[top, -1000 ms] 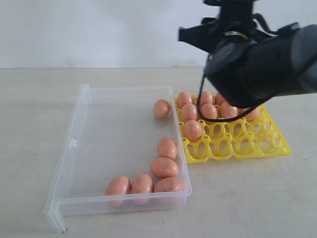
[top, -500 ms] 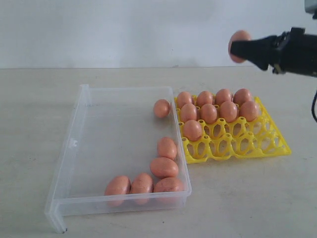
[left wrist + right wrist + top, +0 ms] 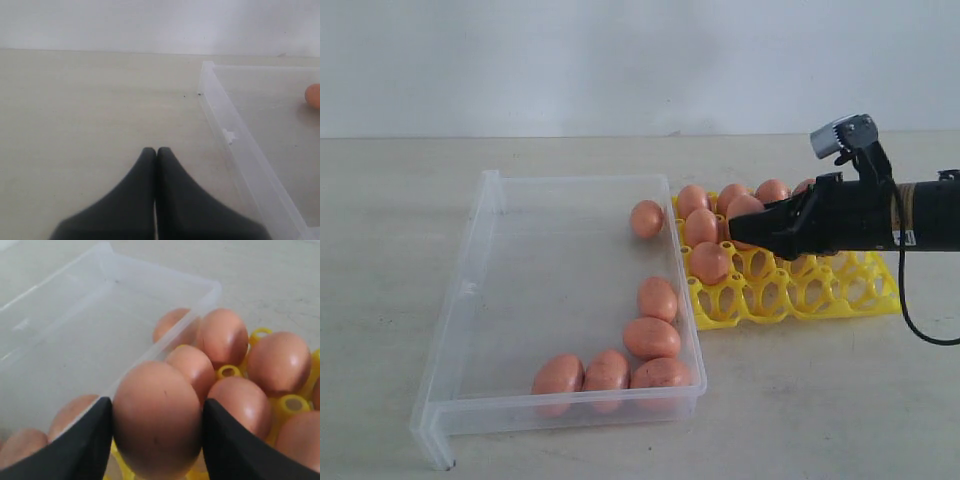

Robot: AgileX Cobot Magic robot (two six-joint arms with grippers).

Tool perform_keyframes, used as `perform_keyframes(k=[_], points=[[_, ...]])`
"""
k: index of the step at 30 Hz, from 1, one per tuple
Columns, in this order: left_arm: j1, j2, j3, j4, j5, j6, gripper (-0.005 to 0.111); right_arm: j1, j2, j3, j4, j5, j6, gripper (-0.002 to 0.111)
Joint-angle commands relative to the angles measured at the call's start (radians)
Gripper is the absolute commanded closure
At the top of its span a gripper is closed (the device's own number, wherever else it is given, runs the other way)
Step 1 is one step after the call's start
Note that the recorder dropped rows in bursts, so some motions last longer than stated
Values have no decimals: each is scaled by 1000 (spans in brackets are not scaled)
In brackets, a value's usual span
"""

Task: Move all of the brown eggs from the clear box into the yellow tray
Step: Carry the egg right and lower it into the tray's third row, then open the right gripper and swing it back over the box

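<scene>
My right gripper [image 3: 742, 222] reaches in from the right, shut on a brown egg [image 3: 744, 207] just above the yellow tray [image 3: 790, 300]. In the right wrist view that egg [image 3: 157, 430] fills the gap between the black fingers [image 3: 85, 440], with several tray eggs [image 3: 224, 335] behind it. Several brown eggs [image 3: 709, 262] sit in the tray's far and left cups. The clear box [image 3: 485, 200] holds several more, one [image 3: 647, 218] at its far right corner and the others [image 3: 651, 337] near its front right. My left gripper [image 3: 156, 150] is shut and empty above bare table beside the box wall [image 3: 235, 135].
The beige table [image 3: 400, 250] runs all round the box and tray, with a pale wall behind. The right arm's black forearm [image 3: 920, 215] crosses over the tray's right side, and a cable [image 3: 910, 325] hangs from it. The left arm does not show in the exterior view.
The right arm has swung away from the camera and come down with the egg, from high at the right to just over the tray. The left gripper has stayed shut.
</scene>
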Motion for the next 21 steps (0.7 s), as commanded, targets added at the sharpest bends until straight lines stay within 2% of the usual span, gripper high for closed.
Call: perform_keyframes(k=[1,17,19,21], points=[[-4,-1,3,1,-2,-2,111,1,29,4,-5,50,-12,109],[-4,-1,3,1,-2,-2,111,1,51,4,57,67,-69,108],[-4,-1,3,1,-2,-2,111,1,51,4,52,67,-80,106],[-4,-1,3,1,-2,-2,111,1,51,4,51,67,-80,98]])
